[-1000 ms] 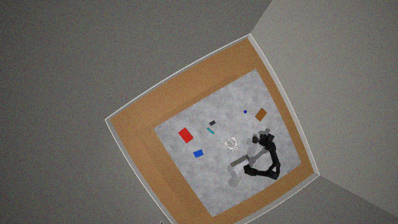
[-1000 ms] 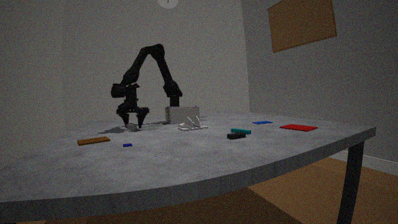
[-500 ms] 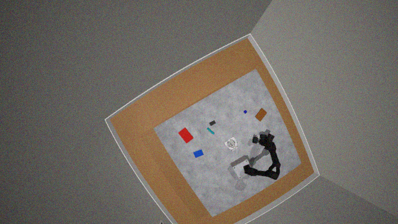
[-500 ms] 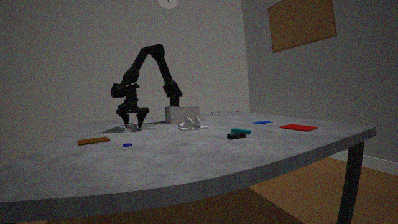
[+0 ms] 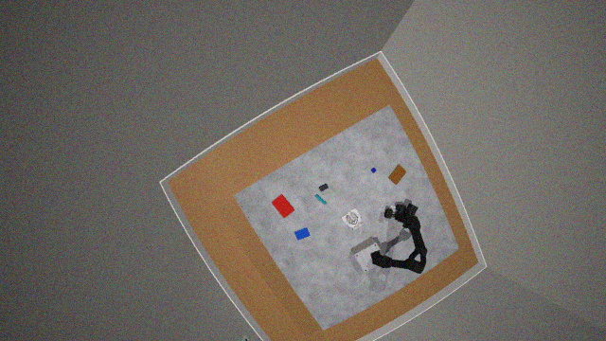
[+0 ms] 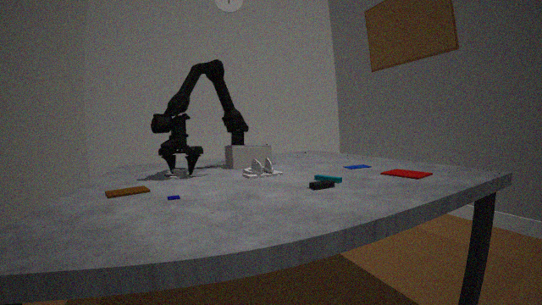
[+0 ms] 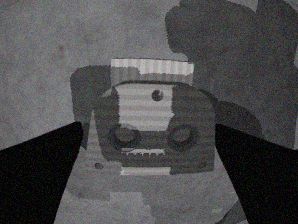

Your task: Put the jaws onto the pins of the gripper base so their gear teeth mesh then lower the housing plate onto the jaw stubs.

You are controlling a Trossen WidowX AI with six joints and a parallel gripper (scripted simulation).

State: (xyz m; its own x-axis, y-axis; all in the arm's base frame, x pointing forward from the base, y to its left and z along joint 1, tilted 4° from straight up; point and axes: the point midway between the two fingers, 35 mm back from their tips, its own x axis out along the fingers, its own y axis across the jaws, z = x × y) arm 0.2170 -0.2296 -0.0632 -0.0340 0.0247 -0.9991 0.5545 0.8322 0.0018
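The pale housing plate (image 6: pixel 180 173) (image 7: pixel 145 107) lies on the table with two large round holes and a raised strip along one edge. My gripper (image 5: pixel 390 211) (image 6: pixel 181 170) (image 7: pixel 150 130) is open and points down over it, with one finger on each side of the plate and nothing held. In the wrist view the plate sits between the fingers, patched with shadow. The white gripper base (image 5: pixel 346 219) (image 6: pixel 250 174) stands apart from my hand. Two pale jaws (image 5: pixel 351 218) (image 6: pixel 268 165) stand up on it side by side. Whether their teeth mesh is too small to tell.
The arm stands on a pale box (image 5: pixel 365 260) (image 6: pixel 254 157). A brown block (image 5: pixel 397 174) (image 6: pixel 128 191) and a small blue piece (image 5: pixel 373 170) (image 6: pixel 174 197) lie near the gripper. Black (image 5: pixel 323 188), teal (image 5: pixel 321 199), red (image 5: pixel 283 206) and blue (image 5: pixel 302 233) pieces lie beyond the base.
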